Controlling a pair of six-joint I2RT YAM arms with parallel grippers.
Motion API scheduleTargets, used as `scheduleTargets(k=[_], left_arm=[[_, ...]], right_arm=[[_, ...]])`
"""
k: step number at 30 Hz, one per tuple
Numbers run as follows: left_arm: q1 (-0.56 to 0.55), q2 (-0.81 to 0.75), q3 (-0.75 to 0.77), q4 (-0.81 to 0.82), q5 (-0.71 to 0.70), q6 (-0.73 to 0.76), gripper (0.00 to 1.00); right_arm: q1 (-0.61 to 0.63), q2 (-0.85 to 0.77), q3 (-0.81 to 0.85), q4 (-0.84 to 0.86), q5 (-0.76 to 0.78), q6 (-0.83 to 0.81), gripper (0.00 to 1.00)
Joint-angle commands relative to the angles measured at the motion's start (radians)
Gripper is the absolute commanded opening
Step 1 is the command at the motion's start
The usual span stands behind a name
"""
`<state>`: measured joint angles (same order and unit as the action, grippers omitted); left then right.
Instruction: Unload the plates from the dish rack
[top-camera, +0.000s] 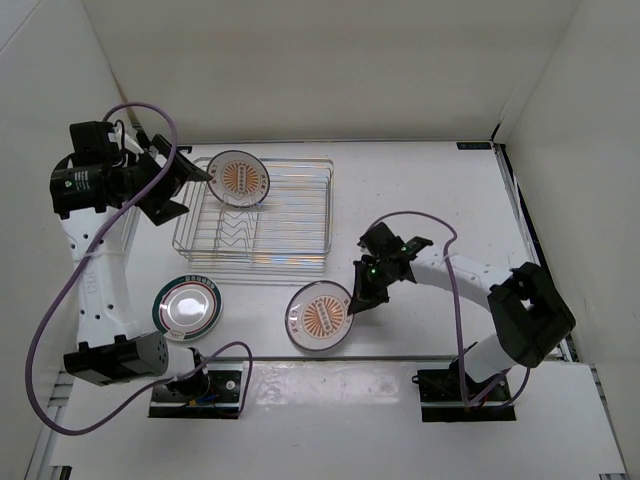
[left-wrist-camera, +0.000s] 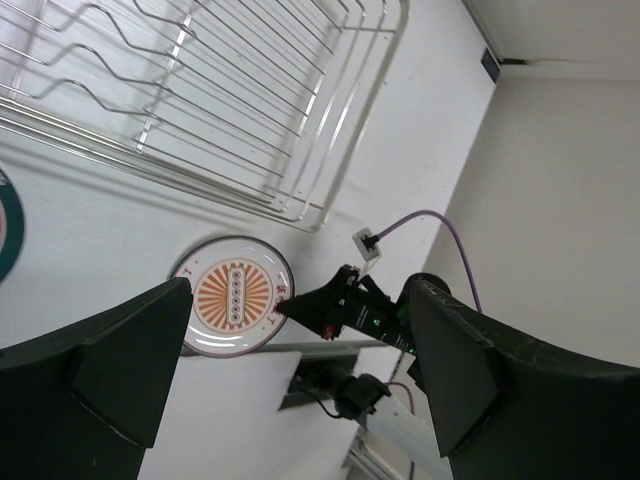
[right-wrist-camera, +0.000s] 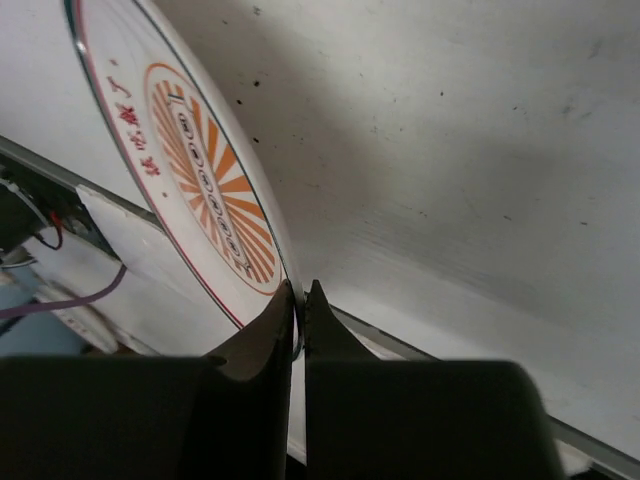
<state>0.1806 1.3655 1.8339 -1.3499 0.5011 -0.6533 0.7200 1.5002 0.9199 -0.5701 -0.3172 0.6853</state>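
White walls (top-camera: 330, 60) box in a white worktop (top-camera: 420, 180). Wire dish rack (top-camera: 290, 215) sits left of centre, its zigzag dividers mostly bare. One orange sunburst plate (top-camera: 238, 178) stands propped at the rack's far left corner. Left hand (top-camera: 183, 190) hangs just beside that corner, fingers spread wide, holding nothing; can't tell if a fingertip touches the plate. Green-rimmed plate (top-camera: 188, 306) lies flat on the worktop, near the rack's near left corner and apart from it. Second sunburst plate (top-camera: 320, 317) is off the rack, near the worktop's front edge, face up and somewhat tilted. Right hand (top-camera: 353, 300) has its fingers pressed together on that plate's right rim, pinching the edge. Whether the plate's far side rests on the worktop is unclear.
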Motion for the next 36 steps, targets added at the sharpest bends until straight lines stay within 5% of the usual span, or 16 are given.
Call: scheduleTargets(k=[1, 7, 11, 12, 16, 19, 23, 28, 33, 36], left_arm=[[0.017, 0.007, 0.022, -0.474, -0.030, 0.099, 1.00], [0.017, -0.034, -0.054, -0.473, 0.005, 0.086, 1.00], [0.014, -0.043, -0.073, -0.474, 0.013, 0.098, 1.00], [0.011, -0.045, -0.074, -0.476, 0.017, 0.096, 1.00], [0.014, -0.042, -0.074, -0.474, 0.033, 0.090, 1.00], [0.013, -0.045, -0.064, -0.473, 0.027, 0.093, 1.00], [0.013, -0.054, -0.035, -0.473, 0.005, 0.099, 1.00], [0.013, -0.066, -0.022, -0.473, -0.026, 0.107, 1.00], [0.013, -0.072, -0.070, -0.471, -0.018, 0.104, 1.00], [0.013, -0.069, -0.064, -0.468, -0.036, 0.101, 1.00]], right_arm=[[0.016, -0.018, -0.097, 0.291, -0.017, 0.166, 0.00], [0.022, 0.090, -0.106, 0.319, 0.032, 0.224, 0.00], [0.032, 0.169, -0.046, 0.280, -0.013, 0.203, 0.14], [0.033, 0.198, -0.032, 0.242, -0.017, 0.195, 0.18], [0.036, 0.204, 0.086, 0.109, 0.021, 0.148, 0.61], [0.030, 0.164, 0.138, -0.006, 0.076, 0.114, 0.73], [0.038, 0.075, 0.308, -0.214, 0.185, 0.047, 0.73], [0.030, -0.005, 0.591, -0.198, 0.312, -0.197, 0.73], [0.029, 0.244, 1.044, -0.191, 0.305, -0.594, 0.70], [0.032, 0.370, 1.116, -0.085, 0.233, -0.720, 0.70]])
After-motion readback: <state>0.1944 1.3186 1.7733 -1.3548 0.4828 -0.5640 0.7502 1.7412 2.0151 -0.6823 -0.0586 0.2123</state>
